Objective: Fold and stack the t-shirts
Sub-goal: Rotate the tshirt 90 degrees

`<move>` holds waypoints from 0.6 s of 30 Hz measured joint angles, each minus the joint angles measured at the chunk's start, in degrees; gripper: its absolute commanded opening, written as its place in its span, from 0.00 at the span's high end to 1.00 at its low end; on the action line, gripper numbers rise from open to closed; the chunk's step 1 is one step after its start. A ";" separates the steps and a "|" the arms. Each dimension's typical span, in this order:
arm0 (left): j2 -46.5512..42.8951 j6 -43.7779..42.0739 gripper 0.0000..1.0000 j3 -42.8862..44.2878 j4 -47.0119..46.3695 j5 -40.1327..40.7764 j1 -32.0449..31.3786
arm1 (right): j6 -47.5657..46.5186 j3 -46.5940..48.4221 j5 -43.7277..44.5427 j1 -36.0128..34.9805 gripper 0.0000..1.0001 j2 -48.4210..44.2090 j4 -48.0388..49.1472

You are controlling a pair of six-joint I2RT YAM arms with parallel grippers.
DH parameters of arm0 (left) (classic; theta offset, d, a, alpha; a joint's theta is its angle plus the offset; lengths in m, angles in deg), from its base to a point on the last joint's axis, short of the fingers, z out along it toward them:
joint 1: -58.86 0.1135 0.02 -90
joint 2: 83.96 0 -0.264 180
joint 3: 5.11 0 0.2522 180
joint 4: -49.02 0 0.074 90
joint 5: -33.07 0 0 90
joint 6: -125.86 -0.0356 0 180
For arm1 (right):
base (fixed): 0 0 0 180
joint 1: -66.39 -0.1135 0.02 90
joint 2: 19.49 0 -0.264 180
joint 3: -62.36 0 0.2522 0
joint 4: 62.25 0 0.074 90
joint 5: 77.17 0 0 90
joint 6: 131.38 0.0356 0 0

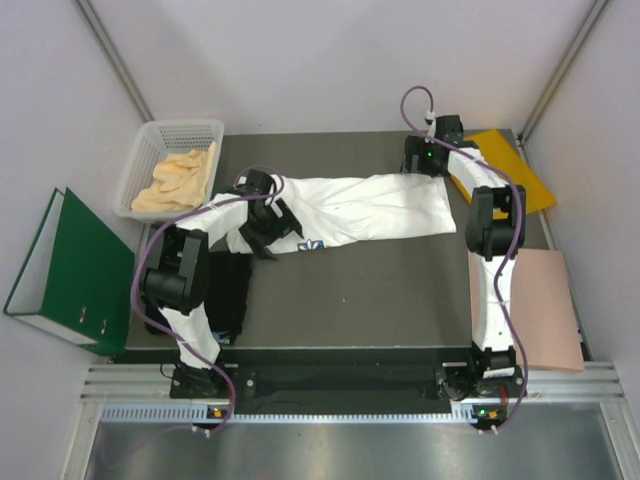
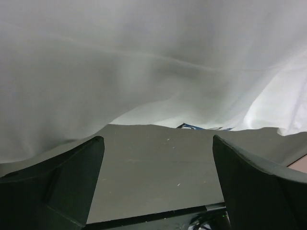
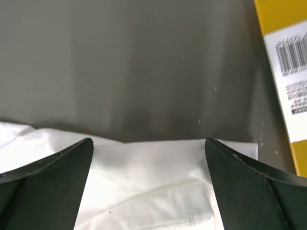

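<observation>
A large white t-shirt (image 1: 370, 205) lies folded into a long band across the middle of the table, its small blue print (image 1: 310, 243) near the left end. In the left wrist view the white cloth (image 2: 144, 67) hangs draped above bare table, with the print (image 2: 201, 127) peeking out below it. My left gripper (image 1: 268, 232) (image 2: 157, 143) stands open at that end, nothing between its fingers. My right gripper (image 1: 422, 165) (image 3: 149, 143) is open over the shirt's far right corner (image 3: 148, 182), which lies flat. A black t-shirt (image 1: 230, 290) lies partly hidden under the left arm.
A white basket (image 1: 135, 170) holding yellow cloth stands at the back left. A green binder (image 1: 60, 270) lies off the table's left edge. An orange-yellow envelope (image 1: 515, 165) (image 3: 283, 72) sits at the back right, and a pink sheet (image 1: 530, 305) lies along the right edge.
</observation>
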 measured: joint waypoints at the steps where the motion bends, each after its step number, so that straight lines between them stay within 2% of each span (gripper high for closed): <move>1: 0.44 0.68 0.01 0.11 0.07 -0.15 0.00 | -0.28 0.42 -0.15 -0.02 0.00 0.13 -0.20; 7: 4.72 4.02 0.03 2.08 0.68 0.98 0.00 | -0.81 5.75 -1.14 0.00 0.00 3.37 -0.66; 8: 5.27 4.31 0.05 2.89 1.46 1.01 0.00 | -0.79 6.01 -1.25 0.00 0.00 3.69 -0.63; 11: 7.67 5.35 0.24 6.19 3.02 1.49 0.00 | -0.92 6.27 -1.31 -0.02 0.06 3.82 -1.42; 12: 8.57 5.57 0.34 7.37 3.65 1.70 0.00 | -0.92 6.29 -1.22 -0.02 0.17 3.82 -1.70; 13: 9.51 5.79 0.56 8.52 4.37 1.95 0.00 | -0.94 6.34 -1.01 -0.04 0.27 3.82 -2.25; 14: 10.45 5.92 0.69 9.77 4.98 2.29 0.00 | -1.07 6.45 -0.68 -0.07 0.40 3.82 -2.97; 15: 11.37 6.14 0.83 10.97 5.49 2.60 0.00 | -1.18 6.62 -0.26 -0.09 0.72 3.82 -3.76; 16: 12.31 5.99 1.00 11.96 5.88 3.08 0.00 | -1.44 6.69 -0.04 -0.11 0.87 3.82 -4.70; 18: 14.27 5.88 1.00 14.43 7.32 2.89 0.02 | -1.38 6.69 0.61 -0.13 0.99 3.80 -7.76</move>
